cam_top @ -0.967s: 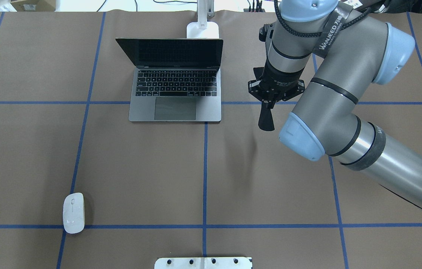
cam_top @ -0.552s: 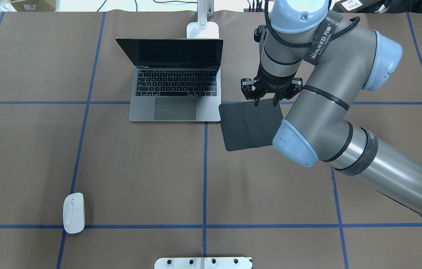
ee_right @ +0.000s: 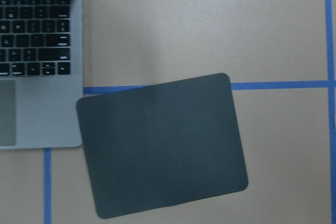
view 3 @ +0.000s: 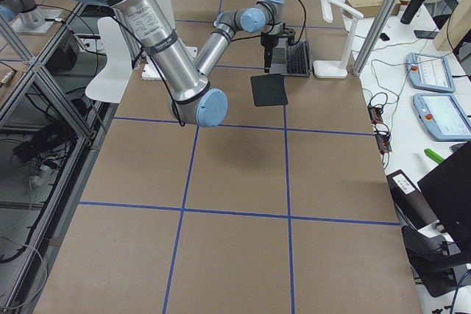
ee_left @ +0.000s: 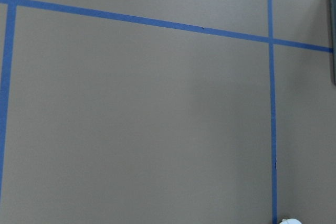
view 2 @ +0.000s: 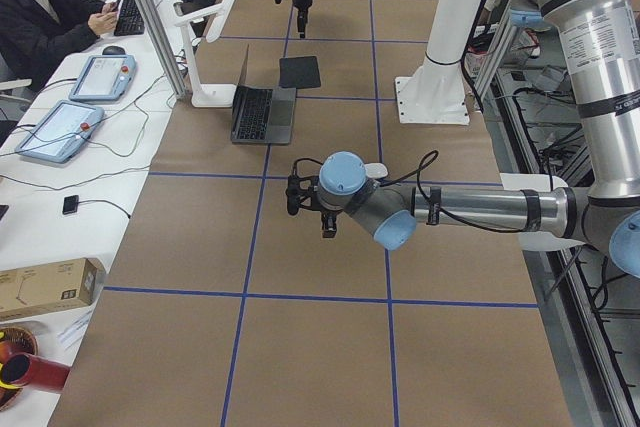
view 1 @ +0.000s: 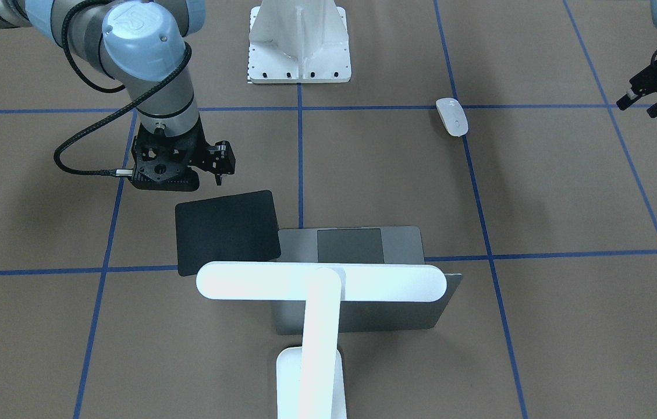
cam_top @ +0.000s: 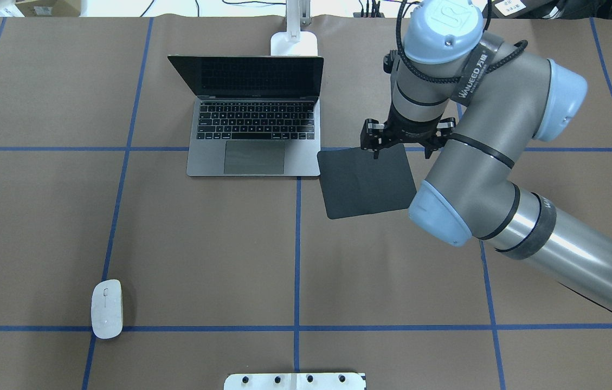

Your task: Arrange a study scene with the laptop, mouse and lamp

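Observation:
The grey laptop (cam_top: 254, 157) stands open at the far middle of the table, at the near middle in the front view (view 1: 351, 244). The white T-shaped lamp (view 1: 322, 282) stands right behind its lid, base on the table (cam_top: 294, 43). The white mouse (cam_top: 107, 309) lies alone near the front left, toward the back right in the front view (view 1: 451, 116). My right gripper (cam_top: 400, 147) is open and empty, well above the far edge of a flat black mat (cam_top: 365, 181). My left gripper (view 1: 645, 105) is open and empty, hovering out past the mouse, off the overhead view.
The black mat (ee_right: 163, 145) lies flat, its corner touching the laptop's right front corner (ee_right: 37, 51). A white bolted pedestal (view 1: 299, 41) stands at the table's near edge. Blue tape lines grid the brown tabletop. The right arm's elbow hangs over the table's right half.
My right gripper held the black mat hanging on edge; it has opened and let go. The mat now lies flat right of the laptop, and the gripper is at about the same height.

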Motion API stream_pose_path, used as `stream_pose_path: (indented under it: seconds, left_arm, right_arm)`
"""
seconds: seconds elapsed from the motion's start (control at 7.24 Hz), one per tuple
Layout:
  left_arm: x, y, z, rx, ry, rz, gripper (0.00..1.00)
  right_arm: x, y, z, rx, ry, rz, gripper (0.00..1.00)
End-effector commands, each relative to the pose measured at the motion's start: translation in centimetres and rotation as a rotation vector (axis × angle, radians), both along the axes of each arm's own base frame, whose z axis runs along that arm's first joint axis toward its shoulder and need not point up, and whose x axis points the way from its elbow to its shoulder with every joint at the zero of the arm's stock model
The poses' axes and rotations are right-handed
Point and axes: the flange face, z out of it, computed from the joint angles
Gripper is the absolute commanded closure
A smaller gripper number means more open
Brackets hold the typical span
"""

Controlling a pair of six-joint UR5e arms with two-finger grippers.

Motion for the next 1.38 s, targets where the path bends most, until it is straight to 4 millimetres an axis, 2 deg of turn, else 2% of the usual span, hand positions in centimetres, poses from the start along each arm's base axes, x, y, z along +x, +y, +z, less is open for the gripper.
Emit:
stream_pose_path:
  seconds: [0.0,0.14,0.28,0.41,0.55,0.69,0.83,1.1,1.24]
  left_arm:
    - [3.0,-0.7,-3.5,-0.145,0.029,-0.05,0.01]
    - [5.2,-0.3,-4.3,-0.213,0.039,-0.035,0.01]
    - [6.9,0.1,-4.3,-0.256,0.037,-0.013,0.01]
    - [9.7,0.7,-4.1,-0.291,0.003,0.007,0.01]
    - [13.7,1.8,-3.7,-0.324,-0.053,0.02,0.01]
    - [17.2,2.7,-4.1,-0.35,-0.076,0.049,0.01]
    - [20.6,2.6,-6.1,-0.378,-0.12,0.057,0.01]
    - [28.1,0.9,-14.5,-0.372,-0.223,0.059,0.01]
    - [30.9,2.3,-15.8,-0.357,-0.274,0.083,0.01]
  right_arm:
    - [1.5,0.5,4.3,-0.041,0.038,0.0,0.0]
    - [3.7,2.3,7.2,-0.03,0.056,-0.036,0.0]
    - [5.9,4.0,9.7,-0.012,0.076,-0.075,0.0]
    - [7.6,5.2,10.8,-0.015,0.083,-0.075,0.0]
    - [8.8,6.3,11.8,0.0,0.091,-0.099,0.0]
    - [9.4,6.9,12.7,0.003,0.102,-0.119,0.0]
    - [9.7,7.1,13.4,0.011,0.109,-0.142,0.0]
    - [10.1,7.6,14.9,0.007,0.127,-0.17,0.0]
    - [10.1,7.6,15.3,0.006,0.131,-0.175,0.0]
